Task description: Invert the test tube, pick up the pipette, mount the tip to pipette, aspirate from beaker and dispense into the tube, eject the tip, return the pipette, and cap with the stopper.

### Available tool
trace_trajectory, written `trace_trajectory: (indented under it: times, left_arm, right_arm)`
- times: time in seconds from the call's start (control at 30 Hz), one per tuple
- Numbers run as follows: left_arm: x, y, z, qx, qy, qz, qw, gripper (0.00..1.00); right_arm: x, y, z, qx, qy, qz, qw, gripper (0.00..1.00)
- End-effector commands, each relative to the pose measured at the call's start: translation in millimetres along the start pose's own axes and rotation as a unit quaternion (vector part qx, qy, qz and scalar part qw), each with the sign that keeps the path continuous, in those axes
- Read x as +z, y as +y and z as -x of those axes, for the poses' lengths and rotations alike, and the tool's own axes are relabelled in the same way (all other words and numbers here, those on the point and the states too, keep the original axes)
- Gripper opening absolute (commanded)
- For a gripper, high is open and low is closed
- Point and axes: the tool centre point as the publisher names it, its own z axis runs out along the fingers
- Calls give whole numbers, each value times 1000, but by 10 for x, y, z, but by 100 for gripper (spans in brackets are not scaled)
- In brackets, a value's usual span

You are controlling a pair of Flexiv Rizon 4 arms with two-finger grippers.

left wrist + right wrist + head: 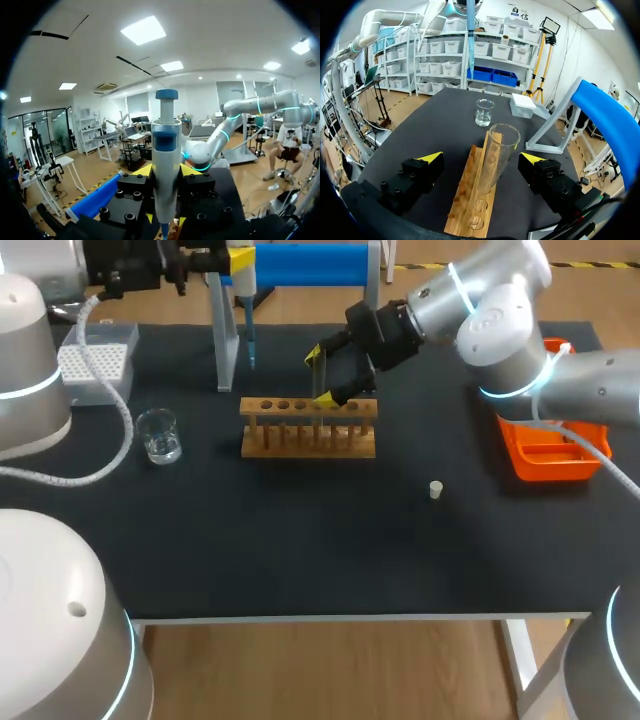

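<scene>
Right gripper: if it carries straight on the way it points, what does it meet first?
Most likely the test tube, standing in the rack between the right gripper's open fingers, though depth is unclear.

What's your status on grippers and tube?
Left gripper shut on pipette. Right gripper open either side of test tube, mouth up in rack. Stopper loose on table.

No readable text, no legible labels or numbers

Passage along the table point(300, 560) front
Pipette stand point(228, 340) backs the test tube rack point(290, 445); gap before beaker point(159, 435).
</scene>
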Motion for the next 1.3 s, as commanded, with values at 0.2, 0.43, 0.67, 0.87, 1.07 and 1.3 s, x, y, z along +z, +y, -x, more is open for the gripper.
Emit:
trace_trajectory:
  times: [0.2, 0.43, 0.67, 0.87, 1.07, 1.3]
  left_arm:
    - [31, -1, 37, 0, 3, 0, 1000, 0]
    - [31, -1, 37, 0, 3, 0, 1000, 0]
    - [31, -1, 37, 0, 3, 0, 1000, 0]
    - [31, -1, 37, 0, 3, 0, 1000, 0]
    - [31, -1, 37, 0, 3, 0, 1000, 0]
    - [201, -44, 12, -9, 20, 6, 1000, 0]
  right_arm:
    - [-6, -3, -1, -1, 0, 0, 1000, 100]
    - [-6, -3, -1, -1, 0, 0, 1000, 100]
    - [-6, -3, -1, -1, 0, 0, 1000, 100]
    - [-6, -3, -1, -1, 0, 0, 1000, 100]
    - [-6, -3, -1, -1, 0, 0, 1000, 100]
    - [-6, -3, -1, -1, 0, 0, 1000, 100]
